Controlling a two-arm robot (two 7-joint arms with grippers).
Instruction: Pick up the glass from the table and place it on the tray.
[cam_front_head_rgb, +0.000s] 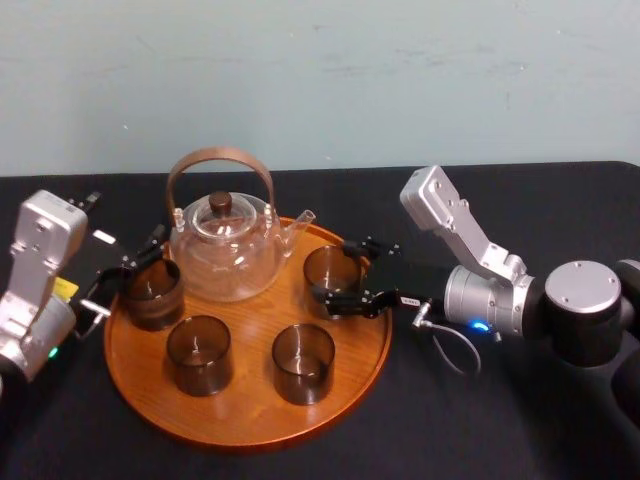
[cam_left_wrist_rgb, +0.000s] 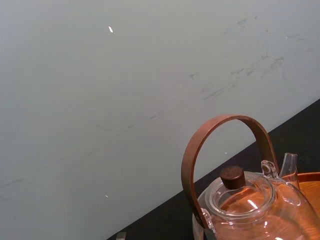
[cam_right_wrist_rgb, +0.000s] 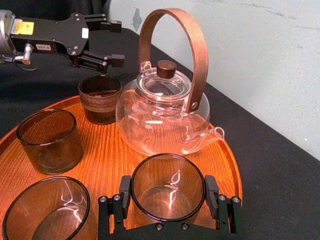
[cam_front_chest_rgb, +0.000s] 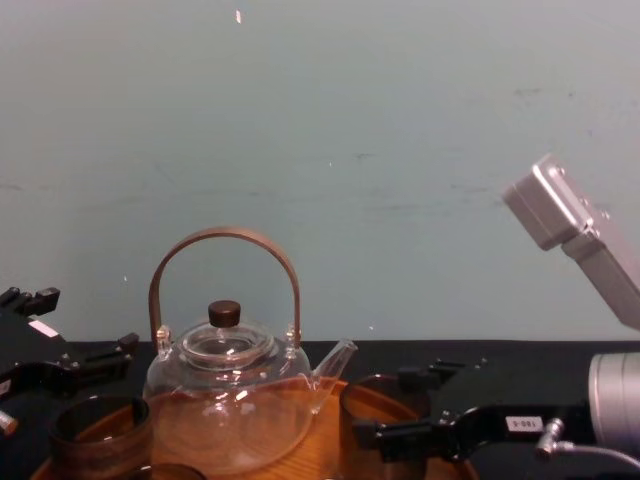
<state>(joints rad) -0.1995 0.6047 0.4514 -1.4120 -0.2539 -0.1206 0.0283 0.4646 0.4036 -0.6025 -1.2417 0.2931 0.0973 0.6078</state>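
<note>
Right wrist view: right hand (cam_right_wrist_rgb: 167, 196) clamped across the upright glass (cam_right_wrist_rgb: 167, 182), which stands near the tray's (cam_right_wrist_rgb: 107, 150) right edge beside the teapot (cam_right_wrist_rgb: 160, 115), nearer than the left hand (cam_right_wrist_rgb: 116, 42), whose fingers are apart.

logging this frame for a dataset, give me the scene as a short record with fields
tray: on the black table, holding the teapot and four glasses
glass: upright on the tray, right rear, by the teapot's spout
teapot: rear centre of the tray, lid on
right gripper: straddling the glass
left gripper: open, by the left rear glass
others: front left glass, front right glass, both upright
</note>
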